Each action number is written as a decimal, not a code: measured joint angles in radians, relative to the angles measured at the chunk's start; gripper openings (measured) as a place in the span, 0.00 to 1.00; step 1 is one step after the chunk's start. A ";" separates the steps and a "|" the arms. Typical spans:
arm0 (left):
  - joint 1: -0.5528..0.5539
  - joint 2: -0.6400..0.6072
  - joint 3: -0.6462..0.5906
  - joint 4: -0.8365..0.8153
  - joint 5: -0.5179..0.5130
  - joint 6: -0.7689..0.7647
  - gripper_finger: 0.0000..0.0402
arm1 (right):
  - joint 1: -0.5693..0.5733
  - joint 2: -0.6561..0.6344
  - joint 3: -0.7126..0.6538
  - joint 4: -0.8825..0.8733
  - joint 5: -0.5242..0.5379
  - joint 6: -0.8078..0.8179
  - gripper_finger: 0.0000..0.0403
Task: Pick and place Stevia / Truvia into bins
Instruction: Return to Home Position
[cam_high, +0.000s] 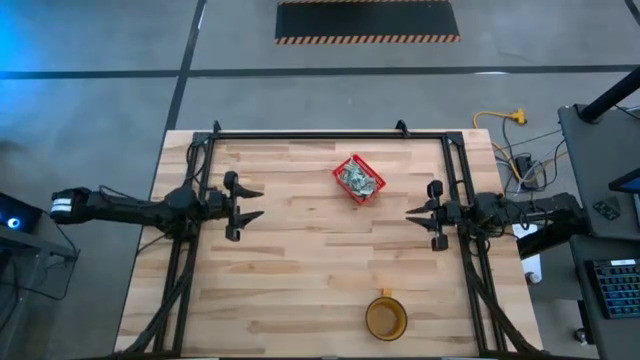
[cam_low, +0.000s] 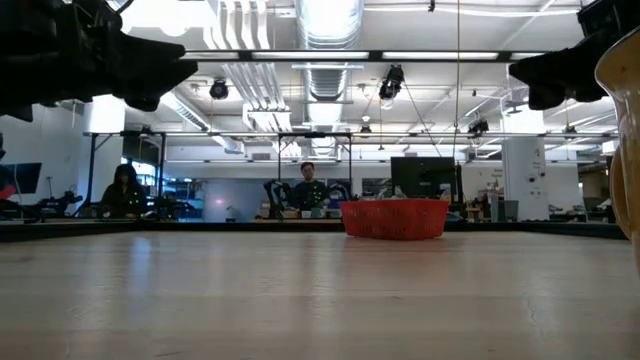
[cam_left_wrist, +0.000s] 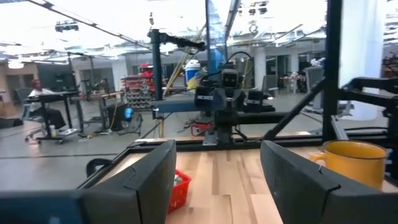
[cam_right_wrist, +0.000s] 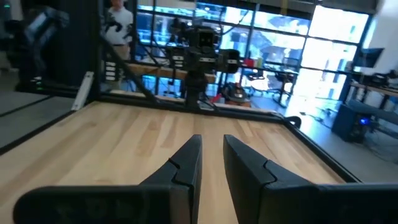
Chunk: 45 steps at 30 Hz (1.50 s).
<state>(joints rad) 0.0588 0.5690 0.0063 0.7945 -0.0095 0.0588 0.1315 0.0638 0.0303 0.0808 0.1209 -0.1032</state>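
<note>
Closest to the lens, my left claw (cam_left_wrist: 216, 152) shows its two dark fingers (cam_left_wrist: 146, 183) spread wide, with nothing between them.

The sweetener packets (cam_high: 358, 181) lie heaped in the red basket (cam_high: 343, 165), which sits at about one o'clock from the middle of the table (cam_high: 300, 270). I can find no loose packet on the wood around it. Seen from above, my left claw hangs at nine o'clock, well apart from the basket. My right claw (cam_high: 410, 212) hangs at three o'clock, its fingers drawn almost together and pinching nothing. An amber cup (cam_high: 385, 318) stands at five o'clock, near the front edge.

By my reckoning the sorting is done and I only need to park. The pile looks level with the low rim, so any nudge to the basket or table could slide a light packet over the side. A careless low swing of my right arm might also clip the cup.

Much is hidden from me. I cannot count the packets. From table height the basket's wall covers them, the cup is cut off at the edge, and my claws are only dark shapes up top. My left finger covers part of the basket, and a stray packet behind it would go unseen.
</note>
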 joint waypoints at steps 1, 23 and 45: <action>-0.008 0.000 0.000 -0.001 -0.001 0.004 0.54 | 0.012 0.000 0.000 -0.001 0.002 -0.003 0.14; -0.017 -0.528 0.005 -0.614 -0.026 0.060 0.54 | 0.035 -0.062 0.139 -0.309 0.043 0.018 0.14; -0.016 -0.522 0.000 -0.698 -0.026 0.033 0.54 | 0.036 -0.035 -0.021 -0.048 0.035 -0.007 0.14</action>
<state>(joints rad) 0.0425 0.0473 0.0059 0.0964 -0.0353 0.0914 0.1673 0.0288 0.0094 0.0326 0.1562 -0.1102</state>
